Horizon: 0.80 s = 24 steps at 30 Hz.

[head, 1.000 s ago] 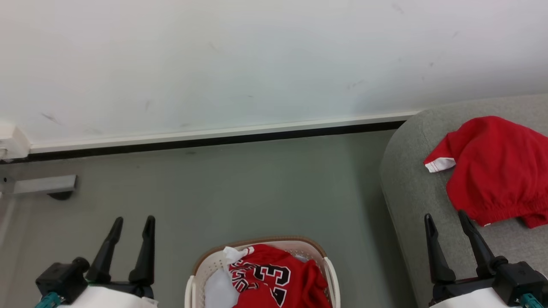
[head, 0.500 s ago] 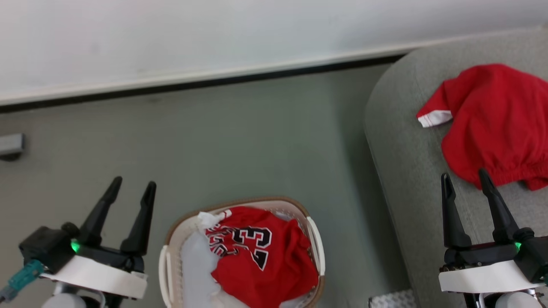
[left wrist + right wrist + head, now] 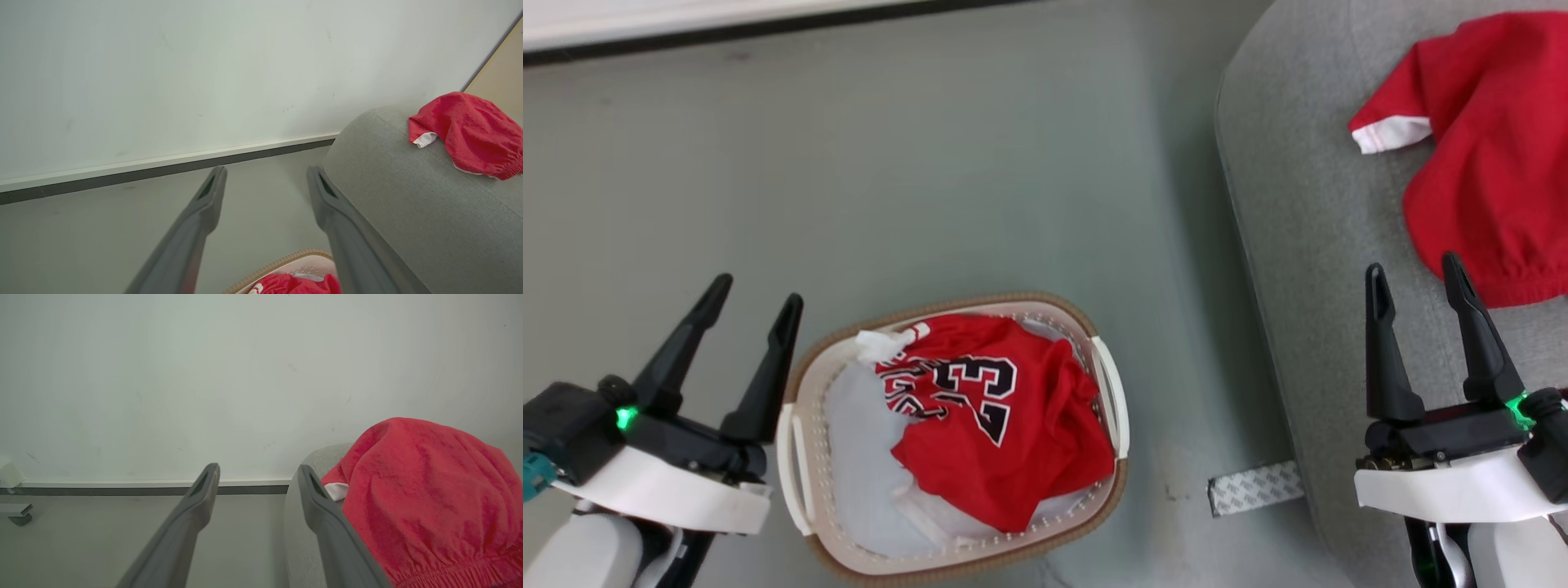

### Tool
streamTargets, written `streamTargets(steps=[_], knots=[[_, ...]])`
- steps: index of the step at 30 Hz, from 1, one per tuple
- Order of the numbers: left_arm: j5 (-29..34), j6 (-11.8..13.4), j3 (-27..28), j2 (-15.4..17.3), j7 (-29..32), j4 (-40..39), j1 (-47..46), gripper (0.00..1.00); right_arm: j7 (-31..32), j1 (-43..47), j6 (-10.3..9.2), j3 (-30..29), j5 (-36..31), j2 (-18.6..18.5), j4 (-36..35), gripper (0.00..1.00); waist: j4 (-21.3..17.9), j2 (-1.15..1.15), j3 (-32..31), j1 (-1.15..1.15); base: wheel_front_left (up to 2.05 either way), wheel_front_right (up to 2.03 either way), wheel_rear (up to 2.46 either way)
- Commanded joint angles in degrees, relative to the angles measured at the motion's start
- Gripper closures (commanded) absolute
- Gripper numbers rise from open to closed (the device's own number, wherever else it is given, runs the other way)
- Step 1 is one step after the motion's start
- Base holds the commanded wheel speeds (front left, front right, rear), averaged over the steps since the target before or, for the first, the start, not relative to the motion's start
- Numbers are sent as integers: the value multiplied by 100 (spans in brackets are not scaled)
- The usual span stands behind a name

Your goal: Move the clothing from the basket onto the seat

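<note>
My left jaws: spread, empty, above the floor (image 3: 931, 163) just beside the basket (image 3: 964, 299). My right jaws: spread, empty, over the seat (image 3: 1307, 245), near red shorts (image 3: 1494, 155) lying on it. In the basket: red "23" jersey (image 3: 1005, 433) atop white fabric (image 3: 858, 457).

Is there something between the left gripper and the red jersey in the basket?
Nothing visible blocks it. The jersey lies on top in the basket, uncovered; the open left gripper hangs beside the basket's left rim.
</note>
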Motion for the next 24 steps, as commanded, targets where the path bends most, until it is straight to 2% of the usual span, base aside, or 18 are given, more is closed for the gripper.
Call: streamTargets(steps=[1,14,20,24], knots=[[-77,4,5,105,-2,-29,-89,0,-11,-104,-15,40,-44,-7,-50,0,-31,0,271,-2,0,0,0],[-138,4,-217,567,-2,-350,-371,0,-11,-441,-15,86,66,-7,-394,0,-96,0,1065,-2,0,0,0],[-21,4,-884,903,-2,-218,-562,0,-12,-526,-15,51,152,-7,-598,0,-244,0,1297,-2,0,0,0],[48,4,-1556,1100,-1,171,-767,0,-11,-537,-15,89,190,-5,-699,0,-381,0,1378,-2,0,0,0]])
